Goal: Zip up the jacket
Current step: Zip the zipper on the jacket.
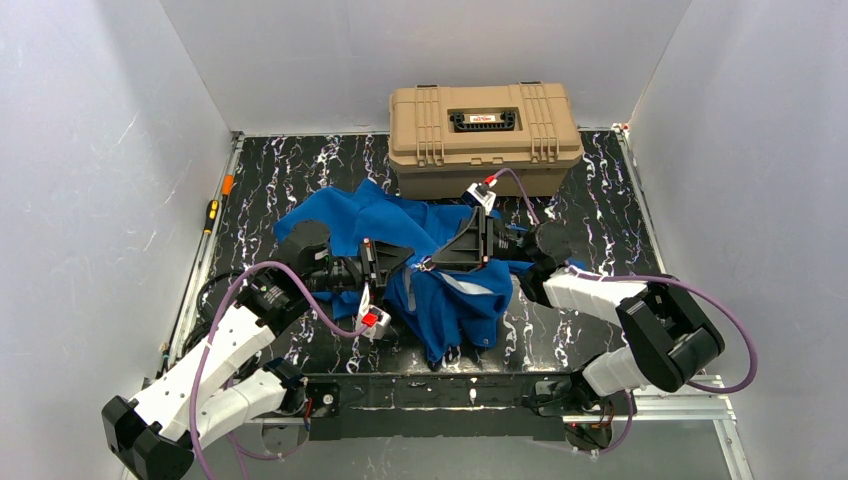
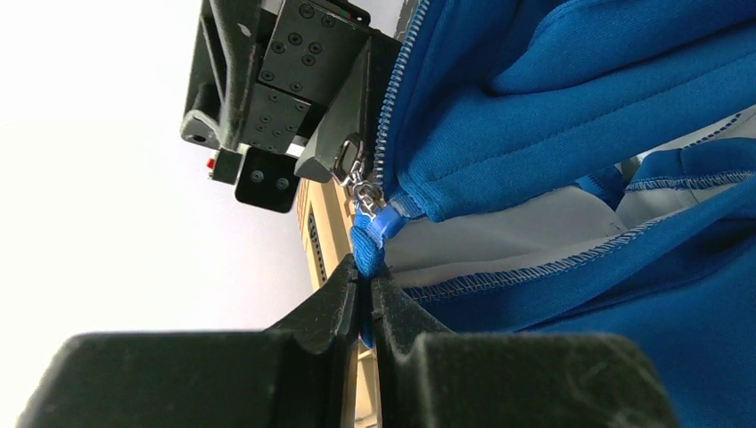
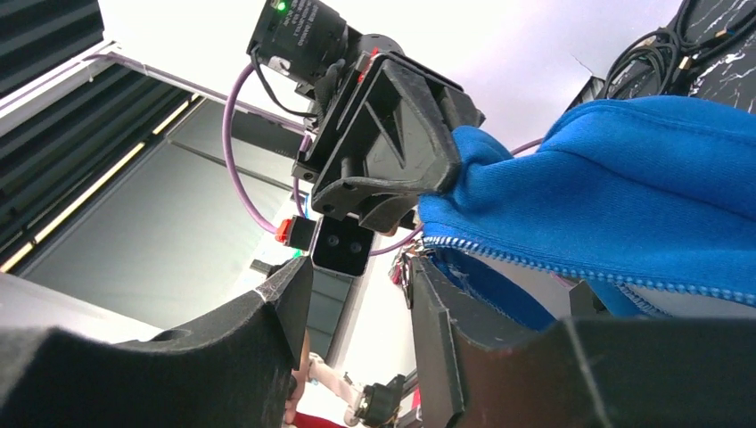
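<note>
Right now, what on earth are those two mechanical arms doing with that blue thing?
Two robot arms are working on a blue jacket. The left gripper is pinched shut on the fabric right by the zipper's slider. The right gripper sits at the zipper pull with its fingers apart, not clearly gripping it. The slider looks near the zipper's bottom end, so zipping has hardly begun.

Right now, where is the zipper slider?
Left wrist view, centre: the zipper slider hangs at the front edge of the jacket, just above the shut left gripper and beside the right gripper.
</note>
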`<state>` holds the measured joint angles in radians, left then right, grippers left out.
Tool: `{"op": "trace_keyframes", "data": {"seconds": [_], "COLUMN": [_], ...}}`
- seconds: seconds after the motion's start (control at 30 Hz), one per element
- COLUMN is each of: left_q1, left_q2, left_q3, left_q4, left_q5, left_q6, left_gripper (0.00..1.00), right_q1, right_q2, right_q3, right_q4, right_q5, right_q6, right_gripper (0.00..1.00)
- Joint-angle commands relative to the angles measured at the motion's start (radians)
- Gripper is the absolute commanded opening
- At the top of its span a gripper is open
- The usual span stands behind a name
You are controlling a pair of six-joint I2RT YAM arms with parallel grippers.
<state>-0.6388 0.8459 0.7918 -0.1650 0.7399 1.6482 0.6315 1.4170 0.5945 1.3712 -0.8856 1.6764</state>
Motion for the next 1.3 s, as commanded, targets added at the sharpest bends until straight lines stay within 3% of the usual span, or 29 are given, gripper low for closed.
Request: {"op": "trace_keyframes", "data": {"seconds": [0.0, 0.23, 0.5, 0.73, 0.8, 0.83, 0.87, 1.27], "left_q1": [-0.004, -0.004, -0.005, -0.008, -0.012, -0.014, -0.015, -0.061], "left_q2": [-0.015, -0.012, -0.008, -0.012, -0.014, -0.016, -0.016, 0.003], "left_q3": [0.009, 0.012, 0.012, 0.002, -0.004, -0.008, -0.013, -0.031], "left_q4": [0.001, -0.001, -0.004, -0.022, -0.023, -0.024, -0.024, -0.019], "left_q5": [0.015, 0.012, 0.019, 0.032, 0.034, 0.037, 0.04, 0.032], "left_q6": [0.009, 0.005, 0.005, 0.003, -0.009, -0.012, -0.013, -0.038], "left_gripper": [0.0, 0.0, 0.0, 0.04, 0.19, 0.37, 0.45, 0.49], "right_q1": [-0.004, -0.004, -0.005, -0.023, -0.027, -0.028, -0.029, -0.029], "right_q2": [-0.024, -0.042, -0.071, -0.118, -0.119, -0.116, -0.113, -0.107], "right_q3": [0.016, 0.027, 0.037, 0.044, 0.046, 0.05, 0.052, 0.05], "right_q4": [-0.057, -0.174, -0.236, -0.374, -0.385, -0.384, -0.383, -0.379], "right_q5": [-0.009, -0.021, -0.009, 0.007, 0.007, 0.005, 0.001, -0.005], "right_q6": [-0.058, -0.132, -0.179, -0.264, -0.272, -0.272, -0.272, -0.267], "right_gripper": [0.51, 0.37, 0.01, 0.01, 0.01, 0.01, 0.01, 0.01]}}
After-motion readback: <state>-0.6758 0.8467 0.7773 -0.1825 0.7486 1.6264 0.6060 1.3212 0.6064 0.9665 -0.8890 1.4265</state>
